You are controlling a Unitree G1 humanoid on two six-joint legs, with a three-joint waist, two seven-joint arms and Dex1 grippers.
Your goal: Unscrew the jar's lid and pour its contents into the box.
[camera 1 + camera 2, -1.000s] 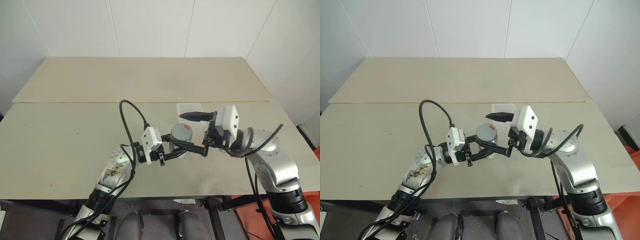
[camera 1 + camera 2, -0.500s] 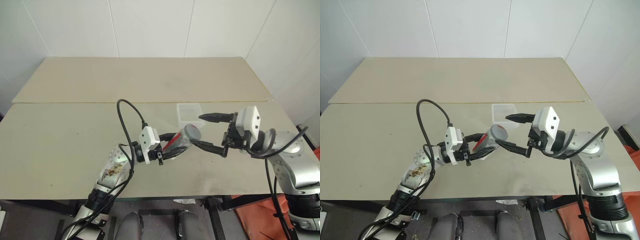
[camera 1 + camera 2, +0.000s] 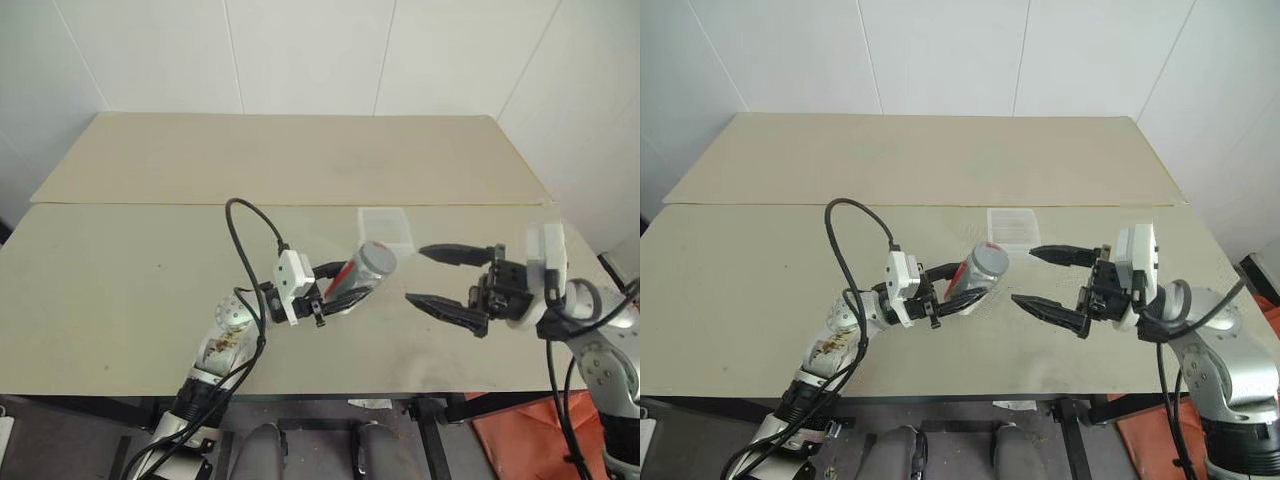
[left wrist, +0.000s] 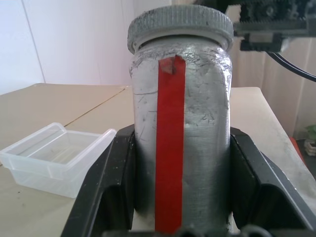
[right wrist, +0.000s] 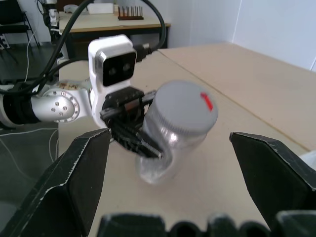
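My left gripper (image 3: 338, 286) is shut on the jar (image 3: 358, 275), a clear jar with a red stripe, held above the table and tilted with its top toward the right. The grey lid (image 3: 378, 258) sits on the jar's mouth, a small red mark on its top (image 5: 208, 102). To the jar's right my right gripper (image 3: 428, 279) stands open, its fingers (image 3: 455, 252) wide apart, pointing at the lid and not touching it. The clear plastic box (image 3: 386, 225) lies on the table just behind the jar and looks empty (image 4: 54, 158).
The table (image 3: 150, 290) is a pale beige surface with a seam across it in front of a second board (image 3: 290, 160). White walls close in behind and to the right. My left arm's black cable (image 3: 250, 240) loops above the wrist.
My right gripper, which stood around the lid a second ago, has drawn back to the right and is clear of it. The lid stays on the jar. The left gripper keeps its hold.
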